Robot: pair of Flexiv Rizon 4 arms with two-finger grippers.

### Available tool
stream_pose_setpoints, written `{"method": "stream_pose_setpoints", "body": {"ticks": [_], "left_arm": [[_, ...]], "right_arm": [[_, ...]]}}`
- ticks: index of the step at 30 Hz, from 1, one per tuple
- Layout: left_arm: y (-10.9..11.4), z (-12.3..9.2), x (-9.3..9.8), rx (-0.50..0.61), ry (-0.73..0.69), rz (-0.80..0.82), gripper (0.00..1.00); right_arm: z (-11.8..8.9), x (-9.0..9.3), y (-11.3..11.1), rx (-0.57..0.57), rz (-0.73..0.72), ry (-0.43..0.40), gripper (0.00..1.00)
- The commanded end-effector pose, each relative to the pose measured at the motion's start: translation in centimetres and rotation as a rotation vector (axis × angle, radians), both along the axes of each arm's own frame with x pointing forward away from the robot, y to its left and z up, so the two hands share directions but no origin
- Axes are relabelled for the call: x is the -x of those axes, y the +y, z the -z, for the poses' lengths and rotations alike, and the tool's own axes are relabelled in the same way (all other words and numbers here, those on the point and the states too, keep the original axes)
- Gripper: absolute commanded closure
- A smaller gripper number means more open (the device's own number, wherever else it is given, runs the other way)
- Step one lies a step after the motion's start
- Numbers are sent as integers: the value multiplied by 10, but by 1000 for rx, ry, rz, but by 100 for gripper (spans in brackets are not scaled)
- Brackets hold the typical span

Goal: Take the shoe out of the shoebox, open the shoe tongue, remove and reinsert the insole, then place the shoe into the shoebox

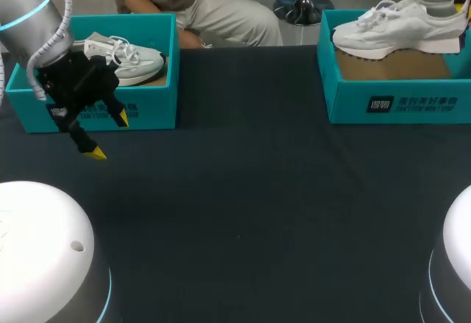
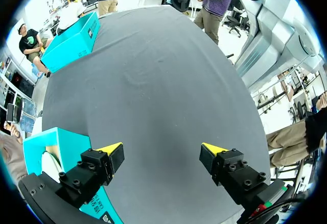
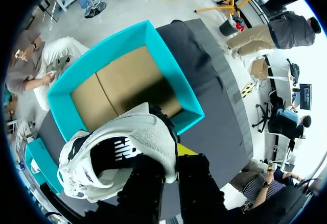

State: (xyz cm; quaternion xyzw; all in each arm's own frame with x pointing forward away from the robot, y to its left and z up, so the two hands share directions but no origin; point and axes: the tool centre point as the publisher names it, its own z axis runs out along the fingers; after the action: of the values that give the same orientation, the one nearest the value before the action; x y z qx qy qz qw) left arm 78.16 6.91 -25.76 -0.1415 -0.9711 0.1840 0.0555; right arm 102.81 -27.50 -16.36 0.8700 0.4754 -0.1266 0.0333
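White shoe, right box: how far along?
Done, apparently: the white shoe is clear of the right shoebox, whose cardboard floor shows bare. In hand: the right tool grips its heel above the box. To do: laces look tied and the insole seems seated, so tongue, insole and re-boxing likely remain. The left tool hangs open by the left shoebox.

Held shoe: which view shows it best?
Head view: shoe whole, side-on, over the right box. Right wrist: close but foreshortened, heel in the end effector. Left wrist: too far to make out.
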Motion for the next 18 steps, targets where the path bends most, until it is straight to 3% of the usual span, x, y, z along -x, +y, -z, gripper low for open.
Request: {"method": "stream_pose_setpoints", "body": {"ticks": [1,9,18], "left_arm": [[0,0,0,-3,1,0,0],[0,0,0,-3,1,0,0],[0,0,0,-3,1,0,0]], "right_arm": [[4,-2,-10,-8,20,-5,100],[14,2,-33,-22,79,-26,100],[23,-8,-35,-7,98,-46,100]]}}
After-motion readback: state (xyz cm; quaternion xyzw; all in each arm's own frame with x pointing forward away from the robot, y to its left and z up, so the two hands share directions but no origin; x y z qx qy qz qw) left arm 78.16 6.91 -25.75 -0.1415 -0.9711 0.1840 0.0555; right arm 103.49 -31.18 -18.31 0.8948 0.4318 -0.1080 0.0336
